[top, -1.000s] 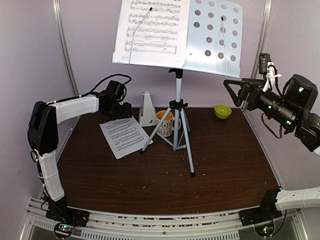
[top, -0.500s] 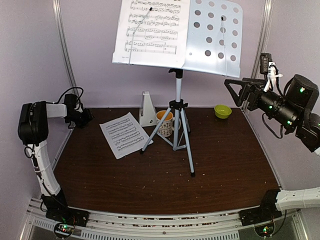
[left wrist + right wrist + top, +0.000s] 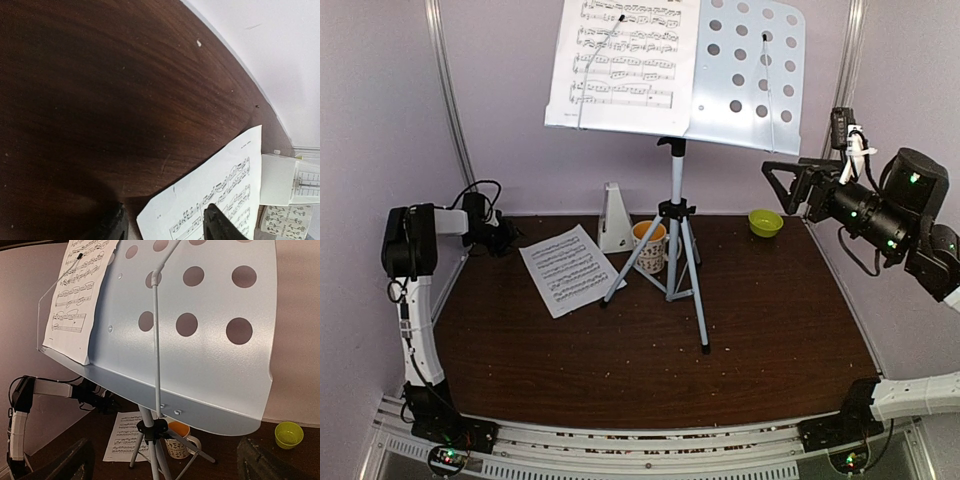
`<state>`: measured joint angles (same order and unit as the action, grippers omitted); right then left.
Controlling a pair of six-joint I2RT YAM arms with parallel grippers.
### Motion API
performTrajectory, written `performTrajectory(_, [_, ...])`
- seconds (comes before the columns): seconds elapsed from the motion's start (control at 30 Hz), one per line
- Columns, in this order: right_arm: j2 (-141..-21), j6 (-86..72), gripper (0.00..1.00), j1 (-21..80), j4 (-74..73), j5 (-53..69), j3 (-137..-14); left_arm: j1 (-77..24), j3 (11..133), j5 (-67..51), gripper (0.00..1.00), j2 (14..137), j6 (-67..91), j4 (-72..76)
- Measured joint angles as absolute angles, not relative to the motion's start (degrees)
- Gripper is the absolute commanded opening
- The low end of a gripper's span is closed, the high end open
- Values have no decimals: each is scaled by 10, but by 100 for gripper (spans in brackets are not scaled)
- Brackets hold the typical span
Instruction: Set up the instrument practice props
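Observation:
The pale perforated music stand (image 3: 745, 75) rises on its grey tripod (image 3: 675, 250) at mid-table, with one sheet-music page (image 3: 620, 60) resting on its left half. A second page (image 3: 570, 270) lies flat on the table, left of the tripod. The white pyramid metronome (image 3: 615, 218) stands behind that page. My left gripper (image 3: 505, 238) is low at the page's far left corner. In the left wrist view it (image 3: 165, 227) is open, with one finger (image 3: 217, 225) over the page (image 3: 220, 195). My right gripper (image 3: 785, 180) hangs open in the air, right of the stand (image 3: 210, 340).
A patterned mug (image 3: 650, 245) with an orange inside stands between the tripod legs. A small green bowl (image 3: 765, 222) sits at the back right. Walls close in the table on the left, back and right. The left arm's cable (image 3: 480, 190) loops by the left wall.
The left arm swung from over the flat page out to the left wall, then came back a little toward the page's corner, its jaws narrowing somewhat. The right gripper shifted slightly left.

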<state>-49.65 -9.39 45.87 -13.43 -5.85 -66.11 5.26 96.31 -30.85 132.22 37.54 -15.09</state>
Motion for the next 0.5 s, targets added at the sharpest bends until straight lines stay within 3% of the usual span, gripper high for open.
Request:
performTrajectory(0.13, [-503,-93,100,459,-135,-58,-662,50,973,-321,51,1337,385,-145])
performTrajectory(0.3, [-505,-92,100,459,-135,-59,-664,46,973,-322,33,1341,393,-144])
performTrajectory(0.5, [-505,-92,100,459,-135,-59,-664,25,970,-336,27,1347,393,-135])
